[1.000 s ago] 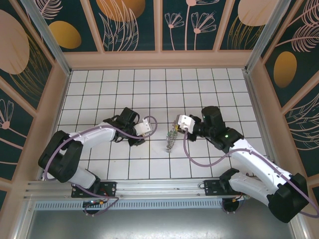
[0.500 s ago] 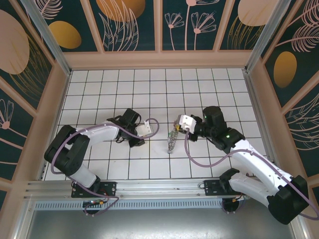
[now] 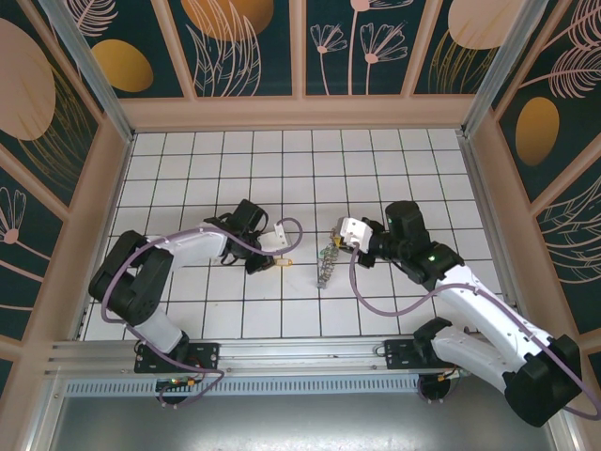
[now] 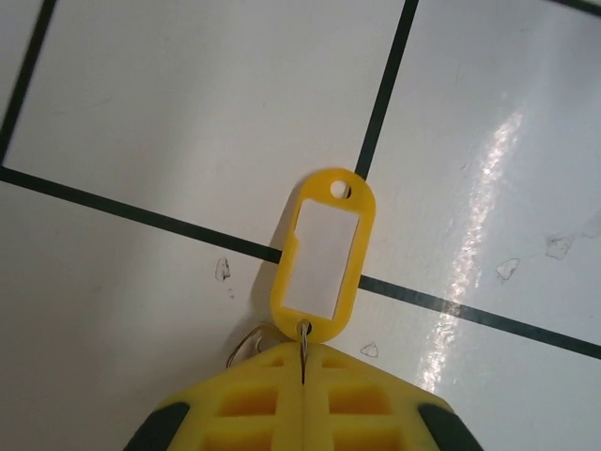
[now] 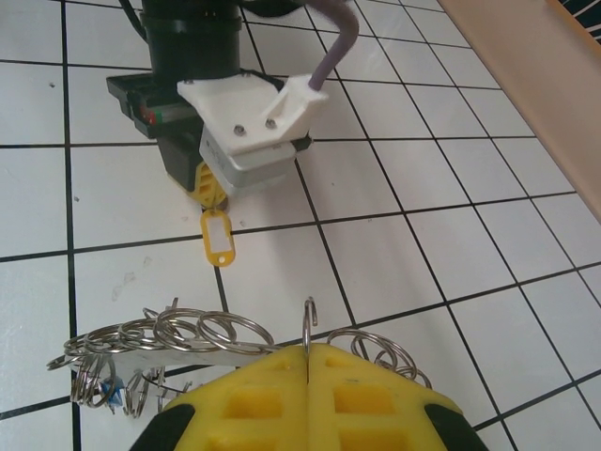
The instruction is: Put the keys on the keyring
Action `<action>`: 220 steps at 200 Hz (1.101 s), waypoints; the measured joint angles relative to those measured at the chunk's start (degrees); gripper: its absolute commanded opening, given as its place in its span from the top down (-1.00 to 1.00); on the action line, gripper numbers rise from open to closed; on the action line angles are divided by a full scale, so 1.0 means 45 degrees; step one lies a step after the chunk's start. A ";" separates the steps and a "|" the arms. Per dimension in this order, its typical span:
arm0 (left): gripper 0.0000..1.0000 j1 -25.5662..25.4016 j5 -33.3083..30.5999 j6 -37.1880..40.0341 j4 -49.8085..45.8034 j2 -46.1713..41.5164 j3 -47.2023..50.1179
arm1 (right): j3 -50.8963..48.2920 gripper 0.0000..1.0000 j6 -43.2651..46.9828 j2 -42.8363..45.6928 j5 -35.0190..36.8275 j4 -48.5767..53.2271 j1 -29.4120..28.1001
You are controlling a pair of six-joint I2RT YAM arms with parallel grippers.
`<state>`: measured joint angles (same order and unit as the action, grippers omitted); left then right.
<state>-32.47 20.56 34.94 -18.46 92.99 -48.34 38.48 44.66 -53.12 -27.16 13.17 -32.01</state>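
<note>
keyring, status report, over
Left gripper shut on yellow key by its loop. Right gripper shut on keyring, rings dangling. Key and keyring apart, bare tile floor between.

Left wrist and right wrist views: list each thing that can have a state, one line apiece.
left gripper, shut on the wire loop of the yellow key tag.
yellow key tag, held by its loop end, low over the tiles, not on the keyring yet.
right gripper, shut on the keyring.
keyring, pinched at one loop, its other rings bunched beside the fingers, apart from the tag.
</note>
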 measured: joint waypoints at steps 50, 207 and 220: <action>1.00 0.0049 0.0869 0.0636 -0.0053 -0.2307 -0.0053 | -0.0005 1.00 0.0000 0.0000 -0.0515 -0.0005 0.0015; 1.00 -0.0413 0.5625 0.0709 0.2045 -0.3167 -0.1749 | 0.0010 1.00 -0.0010 -0.0393 -0.3211 -0.0214 -0.0505; 1.00 -0.0510 0.5731 0.0772 0.2127 -0.3167 -0.1749 | 0.0010 1.00 -0.0010 -0.0403 -0.3167 -0.0272 -0.0510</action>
<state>-34.76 46.35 38.41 -8.88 78.74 -56.21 38.52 44.62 -54.94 -41.41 11.94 -34.30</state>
